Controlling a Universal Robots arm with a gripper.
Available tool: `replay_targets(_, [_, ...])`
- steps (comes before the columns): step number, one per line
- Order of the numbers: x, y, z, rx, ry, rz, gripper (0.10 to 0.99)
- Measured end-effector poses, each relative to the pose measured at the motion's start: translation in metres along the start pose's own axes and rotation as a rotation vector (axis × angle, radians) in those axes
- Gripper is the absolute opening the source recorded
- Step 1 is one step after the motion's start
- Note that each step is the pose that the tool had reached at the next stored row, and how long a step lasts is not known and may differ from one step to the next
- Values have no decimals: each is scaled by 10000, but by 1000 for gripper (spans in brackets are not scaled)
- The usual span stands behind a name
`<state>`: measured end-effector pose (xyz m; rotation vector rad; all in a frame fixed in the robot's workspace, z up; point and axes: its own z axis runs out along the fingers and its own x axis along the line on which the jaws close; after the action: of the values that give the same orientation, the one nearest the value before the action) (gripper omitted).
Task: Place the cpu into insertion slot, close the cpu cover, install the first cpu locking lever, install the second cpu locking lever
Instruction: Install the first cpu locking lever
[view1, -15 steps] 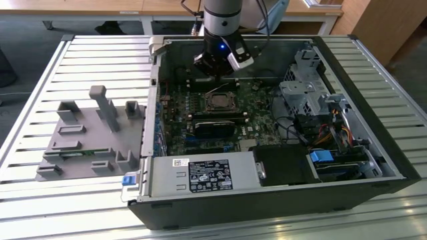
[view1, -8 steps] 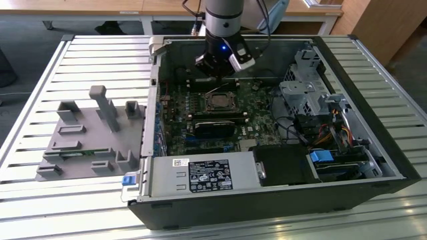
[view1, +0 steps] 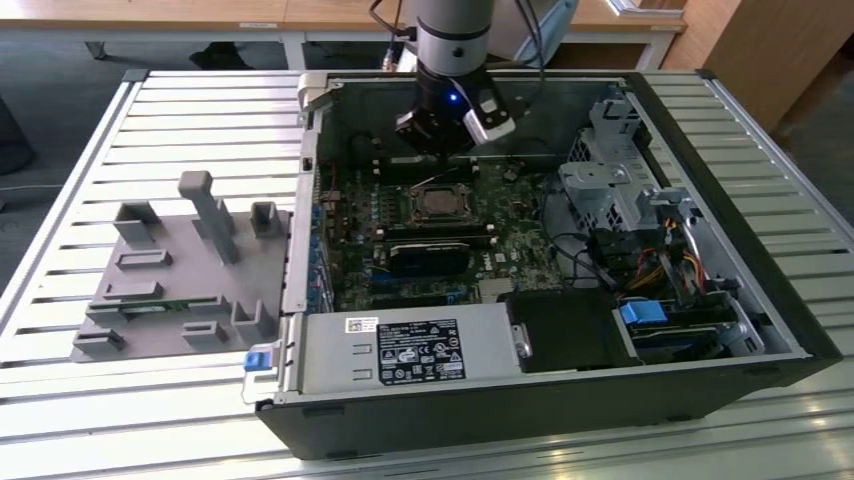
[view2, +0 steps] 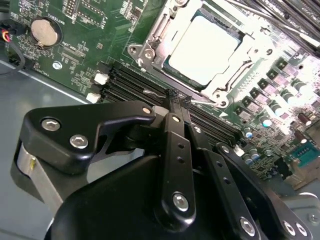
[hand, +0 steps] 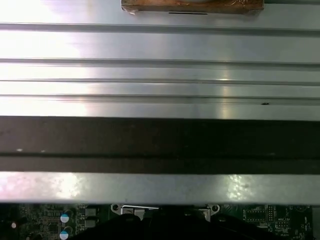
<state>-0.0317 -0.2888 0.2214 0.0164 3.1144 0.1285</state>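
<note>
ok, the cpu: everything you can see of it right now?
The cpu is a small flat square chip with a dull silver-grey metal face, lying face up and level in the insertion slot on the green board. The cpu cover, a silvery frame, lies around it, the chip's face showing through its window. Nothing else touches it. The gripper sits just beside the socket, over the black memory slots, not on the chip.
</note>
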Motion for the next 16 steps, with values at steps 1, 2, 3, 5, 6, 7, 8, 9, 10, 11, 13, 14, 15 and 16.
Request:
replay_targets(1, [-8,0,3,1,0,0,114])
replay_targets(2, [-17,0,7,2,1,1,114])
replay_targets(3, [-27,0,12,1,0,0,114])
replay_targets(5, [-44,0,23,1,1,0,114])
replay_targets(6, [-52,0,29,1,0,0,114])
replay_targets(7, [-57,0,34,1,1,-1,114])
replay_targets(8, [-63,1,39,1,1,0,114])
replay_targets(9, [-69,1,45,2,1,0,114])
replay_targets(10, [-77,1,51,3,0,0,114])
replay_targets(11, [-86,1,58,5,1,-1,114])
replay_targets(13, [-102,2,72,8,0,0,114])
replay_targets(14, [-109,2,79,8,0,0,114])
replay_targets(15, [-115,3,85,10,1,0,114])
replay_targets(16, [-120,3,92,11,1,0,114])
